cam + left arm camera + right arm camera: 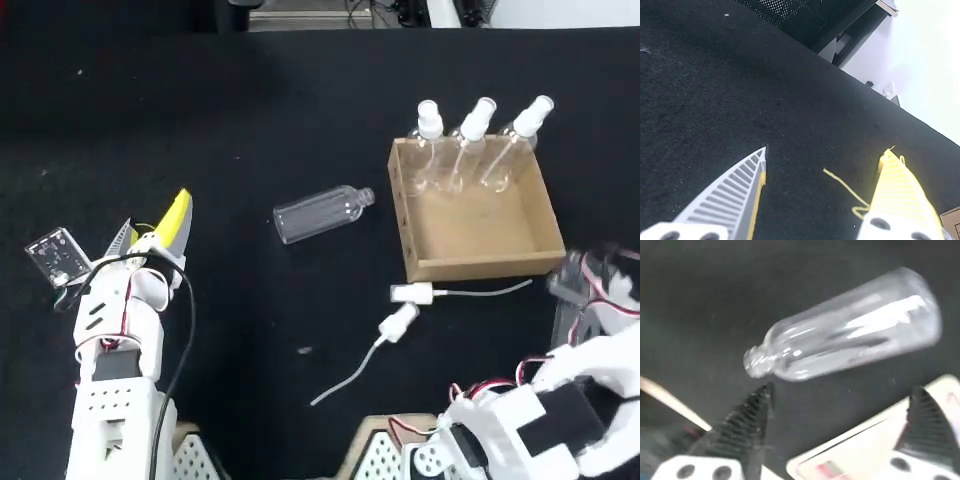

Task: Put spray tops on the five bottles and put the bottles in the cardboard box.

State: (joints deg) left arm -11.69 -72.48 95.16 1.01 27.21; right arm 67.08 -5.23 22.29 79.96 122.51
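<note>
Cardboard box [478,262] at the right of the black cloth [200,120], holding three topped bottles [465,158] side by side at its far wall. Left of the box, one capless bottle [323,213] lying on its side; near its front wall, two loose spray tops [412,293] with tubes. Left gripper [148,228] spread wide over bare cloth, gripping nothing. In the right wrist view, right gripper [842,390] gaping and empty, a clear topless bottle [845,340] lying just ahead, pale card [855,455] between the fingers
</note>
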